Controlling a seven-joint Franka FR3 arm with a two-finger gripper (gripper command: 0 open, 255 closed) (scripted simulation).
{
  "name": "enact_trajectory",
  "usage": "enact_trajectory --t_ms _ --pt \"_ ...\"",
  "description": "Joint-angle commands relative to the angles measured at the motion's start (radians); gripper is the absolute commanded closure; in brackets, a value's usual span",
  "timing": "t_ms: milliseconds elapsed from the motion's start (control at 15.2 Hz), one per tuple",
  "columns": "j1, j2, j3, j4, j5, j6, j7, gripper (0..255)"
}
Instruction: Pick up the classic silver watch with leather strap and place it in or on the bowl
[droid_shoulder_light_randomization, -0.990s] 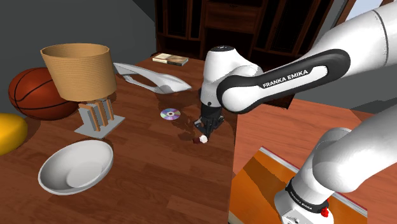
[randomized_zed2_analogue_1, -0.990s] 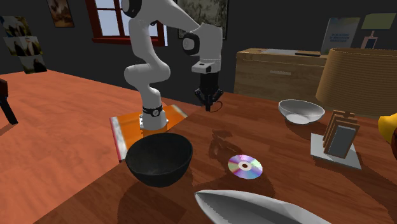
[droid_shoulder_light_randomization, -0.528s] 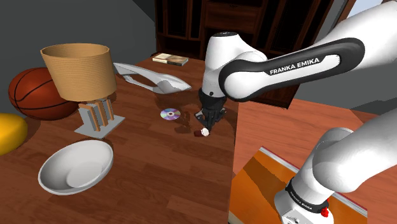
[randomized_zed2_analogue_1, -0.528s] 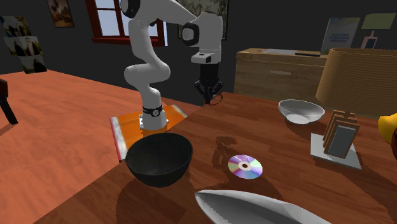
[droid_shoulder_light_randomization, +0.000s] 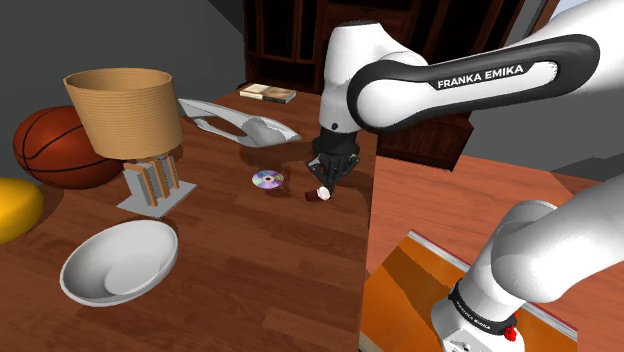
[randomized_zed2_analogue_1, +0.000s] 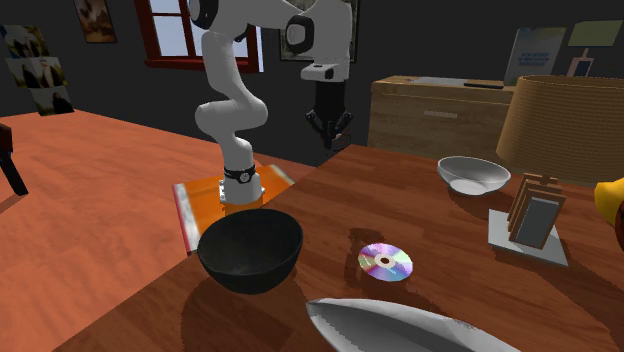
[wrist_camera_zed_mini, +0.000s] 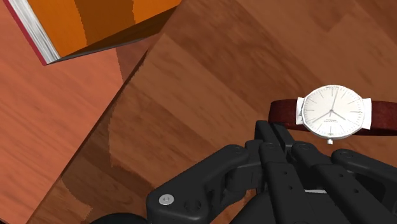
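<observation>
Watch (wrist_camera_zed_mini: 333, 112): one, with a round white dial, thin dark hands, fine hour marks, a slim silvery case and a small crown. Its strap is a flat, smooth, dark red-brown band. The watch hangs at the tips of the black gripper (wrist_camera_zed_mini: 275, 130), whose fingers are drawn close together and pinch one end of the strap, so the dial juts out to one side. In the shoulder view the watch (droid_shoulder_light_randomization: 320, 193) shows as a pale spot just under the gripper (droid_shoulder_light_randomization: 322, 183), near the counter's edge on that view's right. In the second exterior view the gripper (randomized_zed2_analogue_1: 328, 135) hangs above the counter (randomized_zed2_analogue_1: 420, 220), apart from its surface.

The counter is brown wood with plank grain. It carries two bowls, a shallow white bowl (droid_shoulder_light_randomization: 100, 250) and a deeper, glossy black bowl (randomized_zed2_analogue_1: 250, 250). One shiny iridescent disc (droid_shoulder_light_randomization: 267, 180) lies flat near the watch. Also on it are:
- one lamp with a tan ribbed shade and a stand (droid_shoulder_light_randomization: 153, 182) of brown slats on a grey base
- one long white curved object (droid_shoulder_light_randomization: 235, 125)
- one thin book (droid_shoulder_light_randomization: 267, 93) at the far end

One orange basketball (droid_shoulder_light_randomization: 50, 148) and one rounded yellow object (droid_shoulder_light_randomization: 15, 208) sit at the shoulder view's left.
</observation>
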Motion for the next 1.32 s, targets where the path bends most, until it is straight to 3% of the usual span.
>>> enact_trajectory --t_ms 0,330,1254 --pt "0.000 -0.010 -0.005 0.019 0.000 -0.029 -0.002 255" --pt "-0.002 -0.020 -0.013 0.075 -0.003 -0.095 -0.005 255" --pt "-0.147 0.232 -0.199 0.297 -0.121 -0.070 -0.271 255"
